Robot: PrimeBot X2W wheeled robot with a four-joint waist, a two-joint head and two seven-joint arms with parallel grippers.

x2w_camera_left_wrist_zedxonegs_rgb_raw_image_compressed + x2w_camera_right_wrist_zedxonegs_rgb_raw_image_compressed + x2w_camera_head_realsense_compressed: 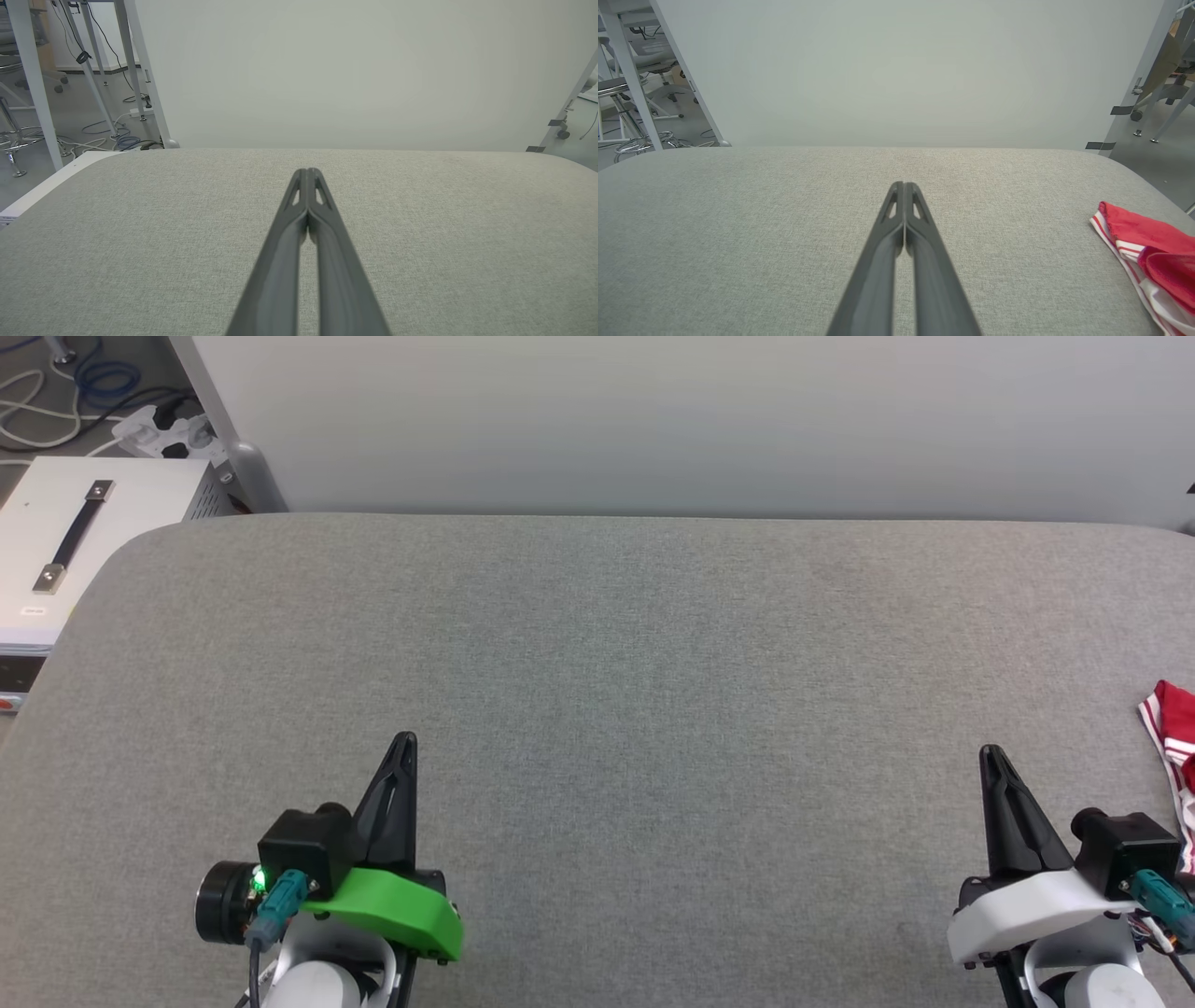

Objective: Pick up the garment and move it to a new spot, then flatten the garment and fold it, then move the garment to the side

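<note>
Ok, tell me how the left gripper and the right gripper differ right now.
The left gripper has a green cover at its base; the right gripper has a white one. The right gripper sits close to the garment, red with white stripes, lying to its right; the left gripper is far from it, with bare grey table around it. Shared: both are shut and empty, with dark fingers pointing toward the far wall.

Grey fabric table (pixel 597 709), white box (pixel 65 551)

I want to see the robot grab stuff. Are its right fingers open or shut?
Shut. The right fingers touch at their tips, with nothing held between them.
</note>
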